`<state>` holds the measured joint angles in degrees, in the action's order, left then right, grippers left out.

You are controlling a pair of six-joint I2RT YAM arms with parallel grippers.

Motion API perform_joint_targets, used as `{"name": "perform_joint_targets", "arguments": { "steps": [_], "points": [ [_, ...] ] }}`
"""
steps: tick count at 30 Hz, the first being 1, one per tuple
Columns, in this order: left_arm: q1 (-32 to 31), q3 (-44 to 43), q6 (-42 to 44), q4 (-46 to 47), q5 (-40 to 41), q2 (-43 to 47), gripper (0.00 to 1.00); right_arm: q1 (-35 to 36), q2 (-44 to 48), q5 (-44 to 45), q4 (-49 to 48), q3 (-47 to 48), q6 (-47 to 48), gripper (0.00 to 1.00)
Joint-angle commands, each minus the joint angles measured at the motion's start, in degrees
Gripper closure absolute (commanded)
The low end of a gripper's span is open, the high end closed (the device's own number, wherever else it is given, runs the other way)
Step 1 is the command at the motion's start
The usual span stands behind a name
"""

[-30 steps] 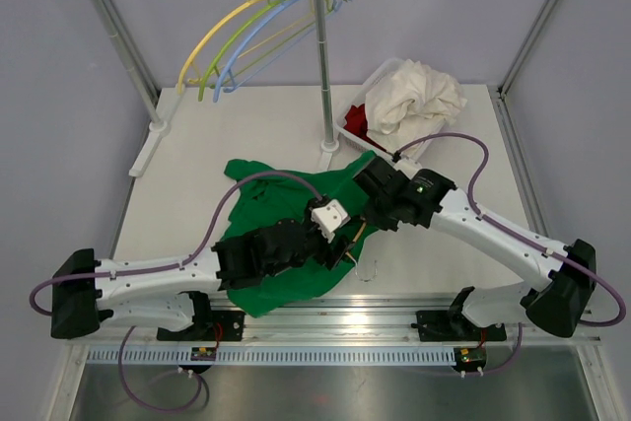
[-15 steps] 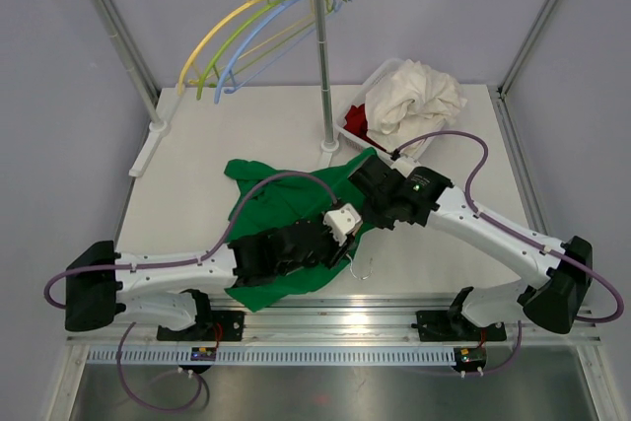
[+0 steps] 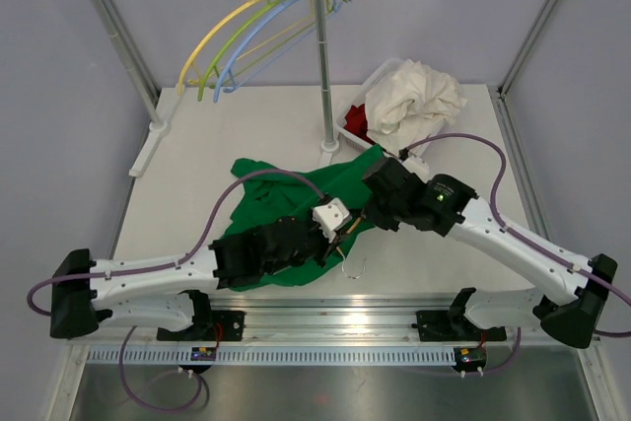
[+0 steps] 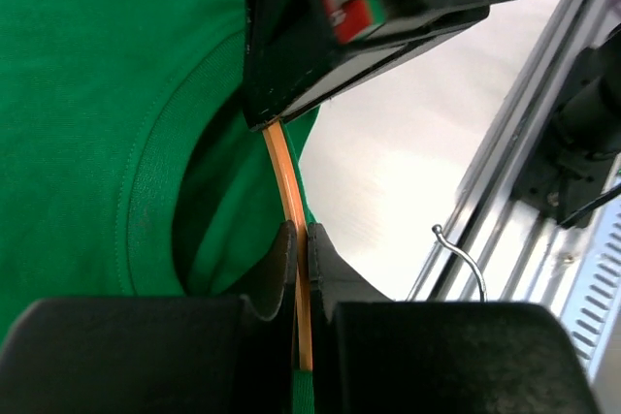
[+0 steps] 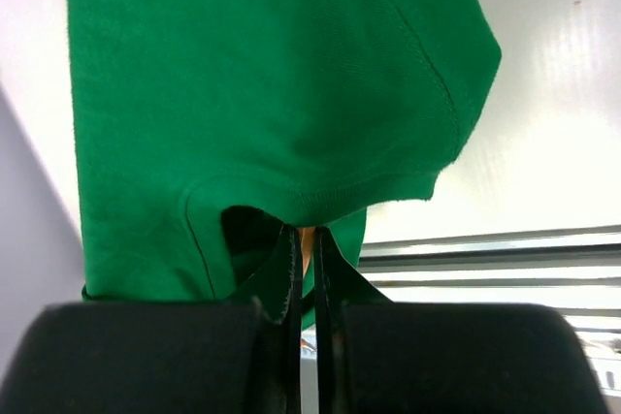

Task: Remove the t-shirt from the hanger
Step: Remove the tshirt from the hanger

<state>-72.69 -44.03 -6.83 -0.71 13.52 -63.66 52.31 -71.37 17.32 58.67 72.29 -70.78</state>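
the t-shirt [image 3: 281, 199] lies crumpled on the desk [image 3: 227, 135], toward the 6 o'clock edge, with the orange hanger [image 4: 289, 191] passed through its neck opening. the left tool [image 4: 303, 239] is pressed together on the hanger bar, so that the hanger is anchored while fabric is drawn off it. the right tool [image 5: 303, 239] is brought in from 3 o'clock and is pinched tight at the collar hem. green fabric is seen at its tips and a sliver of orange between them, so it cannot be told whether the bar is caught as well. the wire hook [image 3: 355, 265] is left free at 5 o'clock of the t-shirt. the t-shirt is judged not yet removed, and a pull of the collar away from the held bar is called for.
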Motion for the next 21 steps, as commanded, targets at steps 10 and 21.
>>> {"name": "perform_joint_targets", "arguments": {
  "steps": [10, 21],
  "points": [
    [-0.5, 0.5, -2.5, 1.3, -5.3, 8.7, 1.0, -0.1, 7.1, 3.3, -13.6, -7.8, 8.2, 0.73],
    [0.4, -0.7, -4.4, -0.3, -6.9, 6.6, 1.0, 0.0, 8.1, 2.6, -16.4, -8.7, 10.8, 0.47]
  ]
}}
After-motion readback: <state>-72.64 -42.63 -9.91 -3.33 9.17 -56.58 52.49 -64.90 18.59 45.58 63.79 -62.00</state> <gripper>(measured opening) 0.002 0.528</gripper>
